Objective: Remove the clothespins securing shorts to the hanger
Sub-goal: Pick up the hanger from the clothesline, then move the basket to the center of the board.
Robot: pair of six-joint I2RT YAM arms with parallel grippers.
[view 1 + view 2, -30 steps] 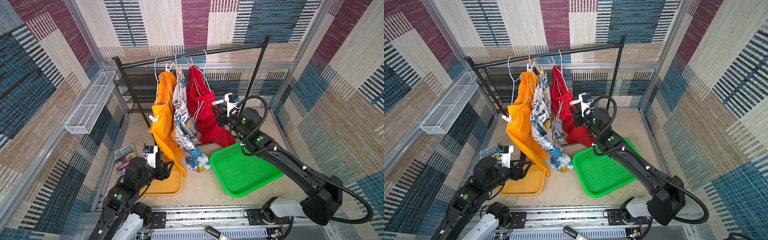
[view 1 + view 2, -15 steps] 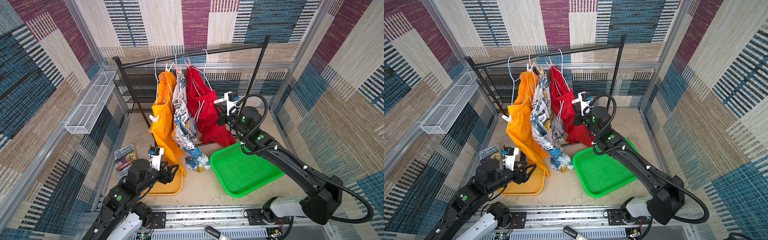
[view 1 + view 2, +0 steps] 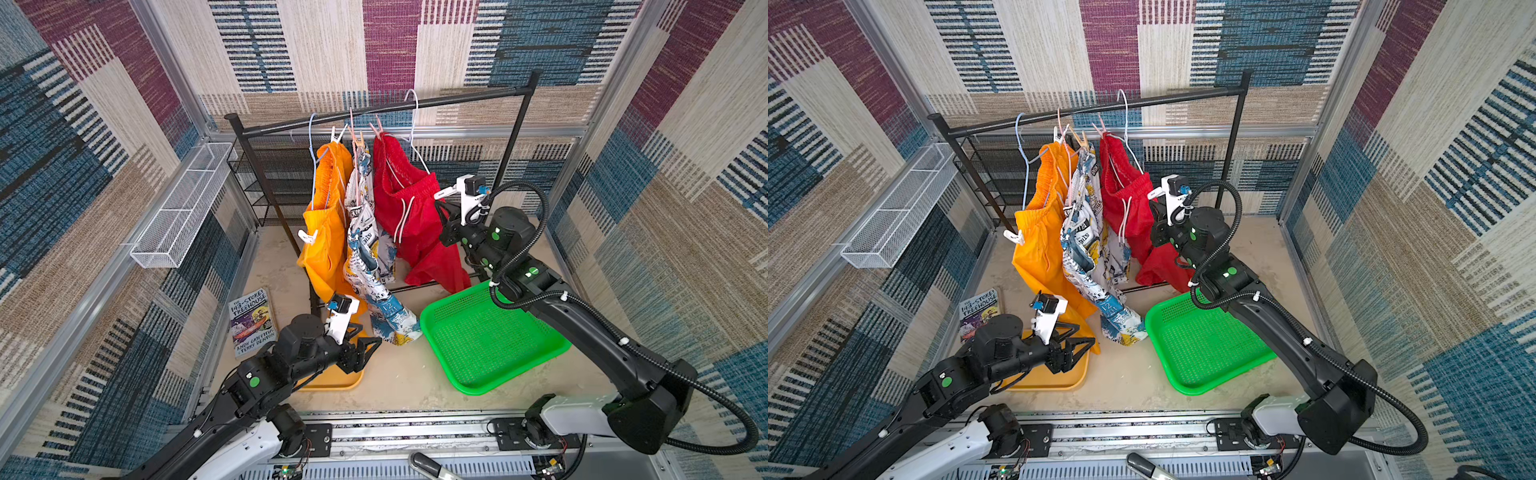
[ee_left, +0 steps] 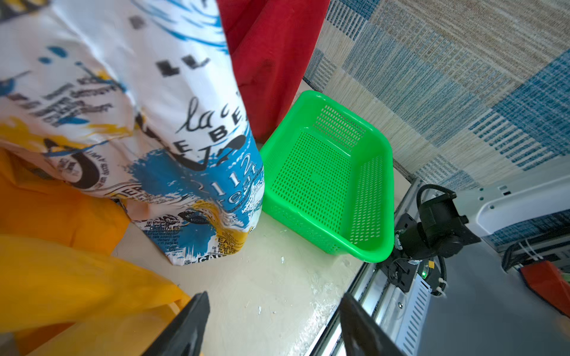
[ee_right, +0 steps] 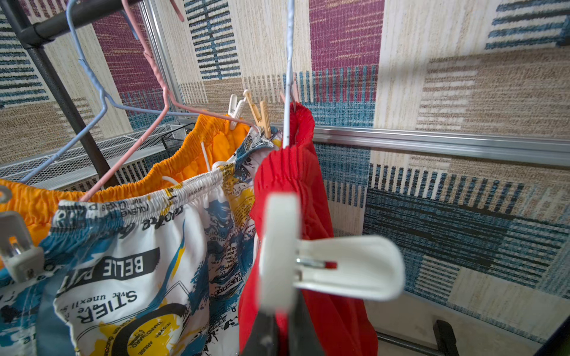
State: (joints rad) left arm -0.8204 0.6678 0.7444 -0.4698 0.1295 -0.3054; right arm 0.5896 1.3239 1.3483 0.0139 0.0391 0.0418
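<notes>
In both top views three pairs of shorts hang from hangers on the black rail (image 3: 382,110): orange shorts (image 3: 328,232), printed shorts (image 3: 365,245) and red shorts (image 3: 411,208). The right gripper (image 3: 441,210) is up against the near end of the red waistband, but from here I cannot make out what it pinches. A lone clothespin (image 3: 307,237) bites the near corner of the orange waistband, and more clothespins (image 3: 359,139) cluster at the far hanger ends. The left gripper (image 3: 368,345) hangs low over the yellow tray (image 3: 332,382), beside the printed hem. The green basket (image 3: 490,345) sits on the floor beneath the right arm.

The left wrist view shows the left gripper's dark fingers (image 4: 191,323) well apart, with only bare floor between them.

The right wrist view shows the right gripper's fingers (image 5: 265,336) closed together on a white clothespin (image 5: 339,268) at the red waistband. Its halves seem splayed wide, though it is blurred this close.
</notes>
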